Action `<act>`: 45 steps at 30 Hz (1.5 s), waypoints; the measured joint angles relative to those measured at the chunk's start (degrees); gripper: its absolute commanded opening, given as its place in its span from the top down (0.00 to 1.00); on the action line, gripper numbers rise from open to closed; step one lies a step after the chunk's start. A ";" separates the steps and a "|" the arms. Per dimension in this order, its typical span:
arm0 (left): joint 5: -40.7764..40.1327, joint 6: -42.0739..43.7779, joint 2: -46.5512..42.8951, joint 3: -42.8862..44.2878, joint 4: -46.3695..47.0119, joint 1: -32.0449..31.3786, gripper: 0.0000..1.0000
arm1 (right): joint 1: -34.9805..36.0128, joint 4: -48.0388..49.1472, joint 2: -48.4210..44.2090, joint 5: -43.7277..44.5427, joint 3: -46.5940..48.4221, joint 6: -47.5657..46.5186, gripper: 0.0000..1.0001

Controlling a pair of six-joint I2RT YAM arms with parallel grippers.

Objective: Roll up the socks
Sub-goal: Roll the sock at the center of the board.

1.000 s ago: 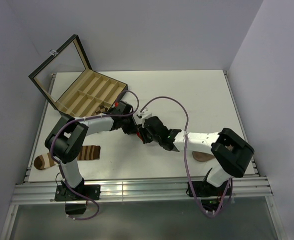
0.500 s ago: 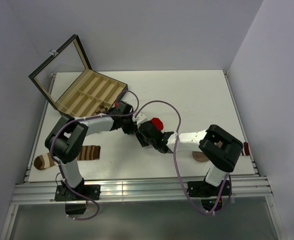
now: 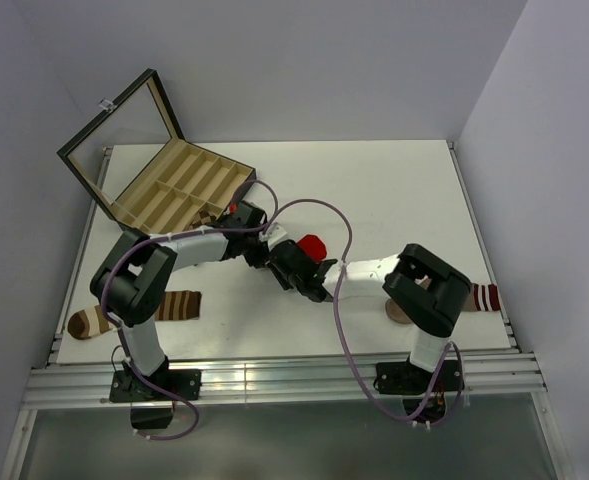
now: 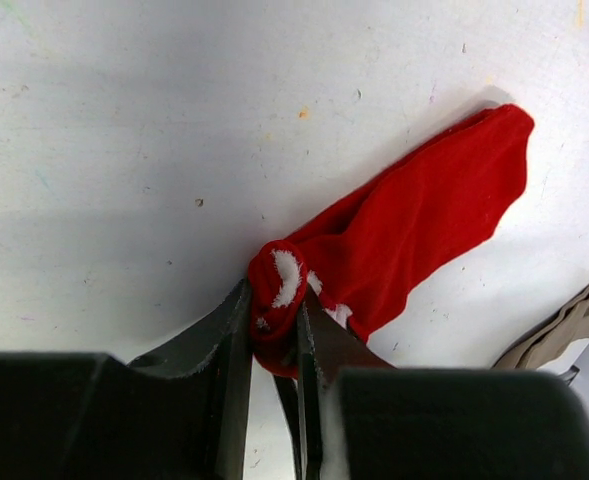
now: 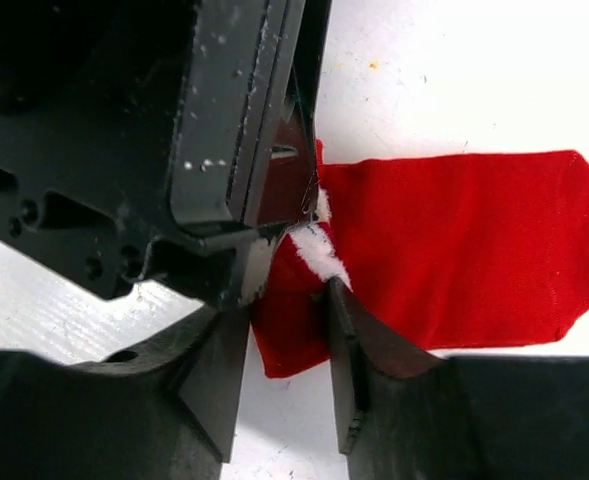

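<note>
1. Left gripper (image 4: pixel 272 318): my jaws are clamped on the curled, white-flecked cuff end of the red sock (image 4: pixel 424 210). This is the core of the roll.
2. Right gripper (image 5: pixel 284 325): these jaws straddle the same sock just beside the left ones. Fabric fills the gap, but I cannot tell from this close view whether they press it.
3. Sock body: the toe half lies flat and unrolled, mid-table (image 3: pixel 394 190), pointing away from both grippers.
4. Technique, as I judge it: close the right on the core, then let go with the left. Wrap the loose fabric evenly over the core, edges aligned, so the roll neither cones nor springs open.
5. Caution: the two grippers sit almost touching, so only small, slow turns are safe.
</note>
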 measured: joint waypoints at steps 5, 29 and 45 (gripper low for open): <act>-0.79 0.13 0.26 0.48 0.02 0.55 0.89 | 0.00 -0.96 1.57 0.72 2.10 -0.50 1.00; -4.66 -9.68 -13.03 -12.85 5.27 1.40 0.17 | -25.83 2.16 4.92 -57.77 -0.44 16.00 1.00; -2.43 -11.04 -8.83 -12.61 11.19 -1.88 0.38 | -32.48 10.88 12.04 -73.57 -2.86 29.62 1.00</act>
